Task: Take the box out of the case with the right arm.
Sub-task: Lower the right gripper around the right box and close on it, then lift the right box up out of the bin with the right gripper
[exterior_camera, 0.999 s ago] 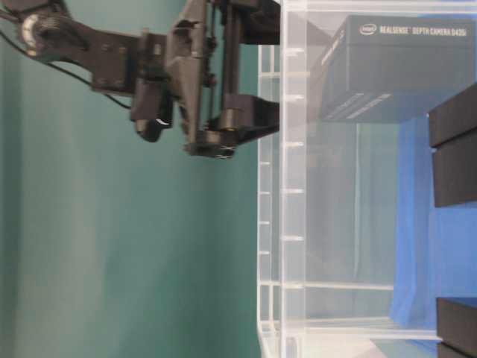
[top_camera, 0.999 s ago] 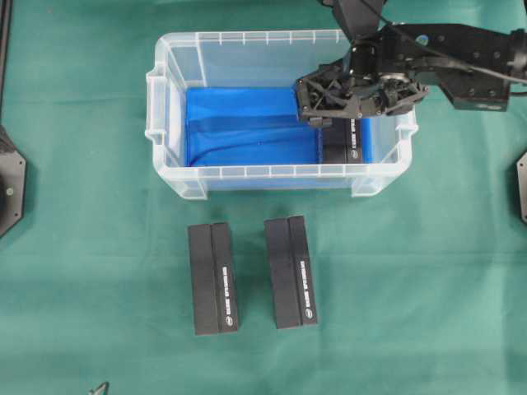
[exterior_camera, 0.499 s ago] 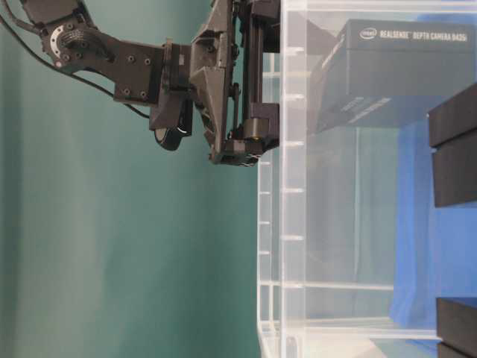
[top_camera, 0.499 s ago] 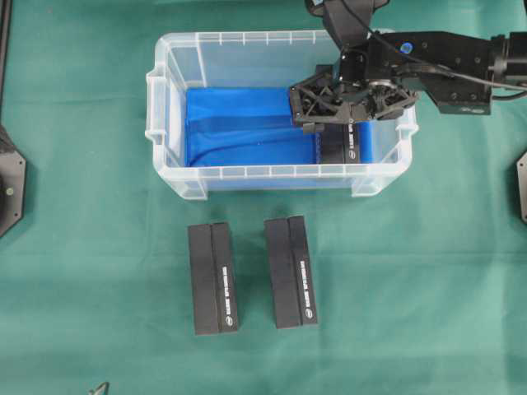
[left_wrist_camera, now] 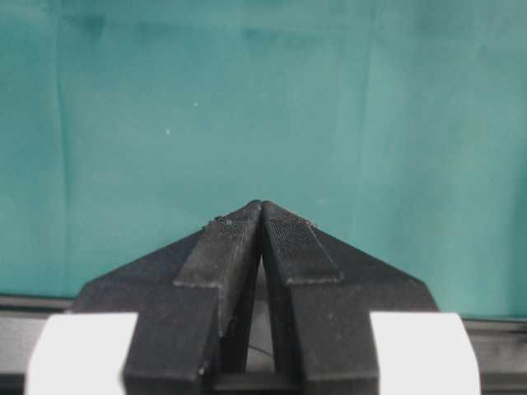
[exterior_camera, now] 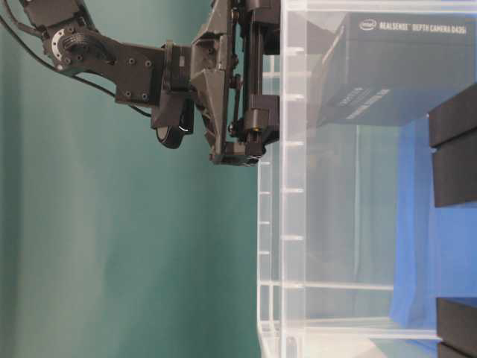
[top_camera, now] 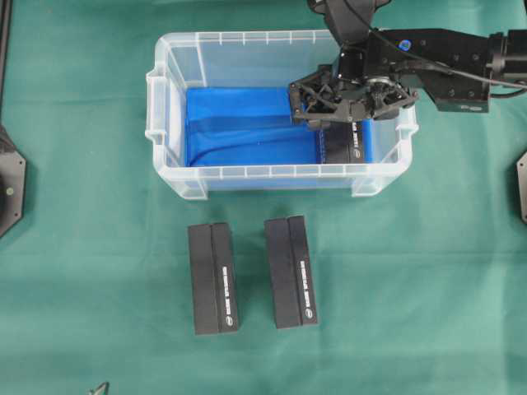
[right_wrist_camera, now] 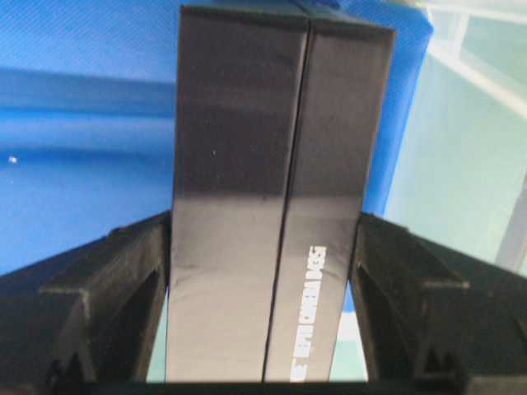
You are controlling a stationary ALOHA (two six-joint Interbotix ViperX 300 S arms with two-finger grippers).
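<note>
Taking the case (top_camera: 280, 111) as the landmark: it is a clear tub with a blue lining (top_camera: 239, 123) on its floor, standing on the green desk (top_camera: 82, 271) toward the far side in the overhead view.

Well to the left of the case, the left end effector (left_wrist_camera: 262, 216) shows only in its own wrist view, hanging over bare green cloth with its two black fingers (left_wrist_camera: 222, 247) pressed tip to tip — clenched on nothing.

In front of the case, on the desk and outside it, lie two black boxes (top_camera: 212, 278) (top_camera: 290, 271) side by side but apart, each with white lettering along one long edge.

Inside the case, at its right end, sits the third black box (top_camera: 350, 144), on the blue lining near the right wall. The right arm (top_camera: 445, 58) reaches in over the case's right rim from the right, and the right end effector (right_wrist_camera: 263, 271) is lowered around this box. In the right wrist view its lattice fingers (right_wrist_camera: 107, 296) stand one on each long side of the box, flush against it — grasping the box, which appears from the table-level view to be inside the case.
</note>
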